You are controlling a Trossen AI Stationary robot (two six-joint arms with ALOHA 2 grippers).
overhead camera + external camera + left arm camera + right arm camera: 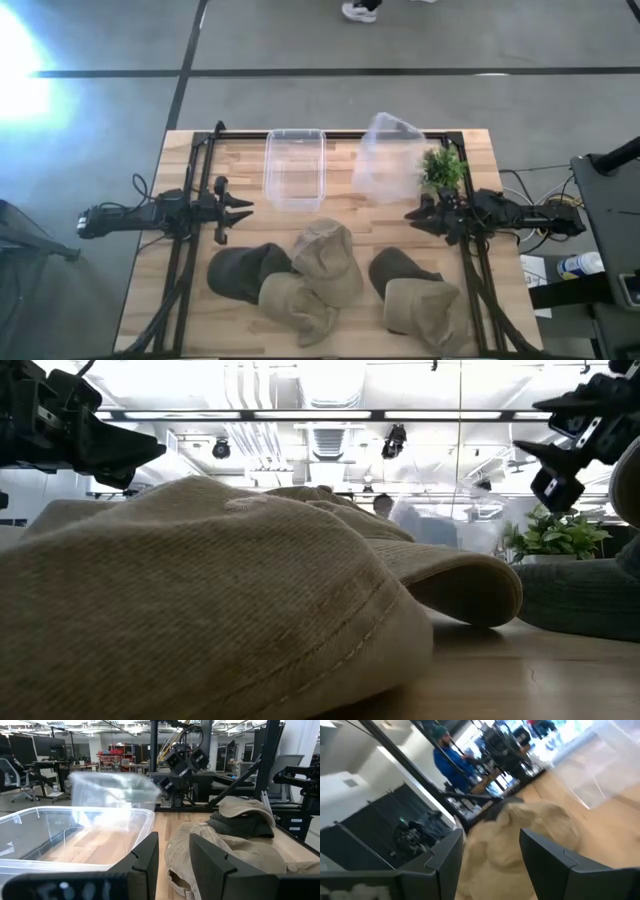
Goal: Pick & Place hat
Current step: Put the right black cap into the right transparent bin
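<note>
Several caps lie in a cluster on the near half of the table: a tan cap [328,258] in the middle, a dark one [243,272] to its left, another tan one [298,306] in front, and a dark [400,268] and tan [425,310] pair on the right. My left gripper [245,208] [174,862] hovers open above the table, left of the caps. My right gripper [412,215] [492,855] hovers open on the right, pointing at the middle tan cap [520,835]. In the low view a tan cap [200,610] fills the foreground.
A clear plastic bin [295,168] [75,835] stands upright at the far middle. A second clear container [388,158] sits tilted next to it. A small green plant [442,168] [555,535] stands by the right arm. A person in blue [447,760] stands beyond the table.
</note>
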